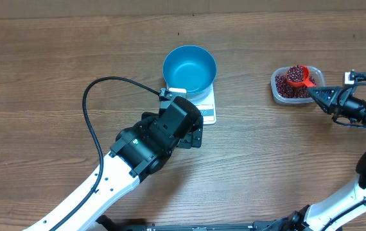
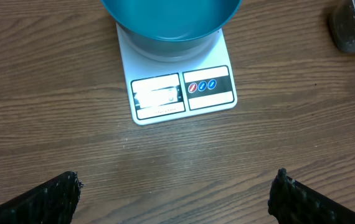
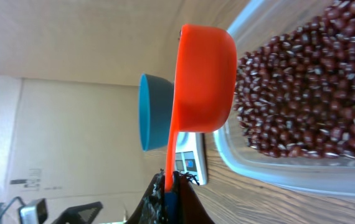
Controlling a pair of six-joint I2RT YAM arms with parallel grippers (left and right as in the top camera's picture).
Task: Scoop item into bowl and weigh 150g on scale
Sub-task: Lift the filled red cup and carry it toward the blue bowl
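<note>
Beans (image 1: 295, 69) fill the scoop (image 3: 205, 81), which the right gripper (image 3: 171, 186) clamps by its handle above the tub (image 1: 278, 92), likely so spills drop back. Left gripper (image 2: 174, 180), jaws wide apart, hovers facing the scale (image 2: 184, 93) that carries the empty bowl (image 1: 189, 67), probably to watch the display.

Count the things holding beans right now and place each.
2. The tub at far right holds most beans; the scoop, held by the right gripper over the tub, carries a heap. The bowl on the scale looks empty.
</note>
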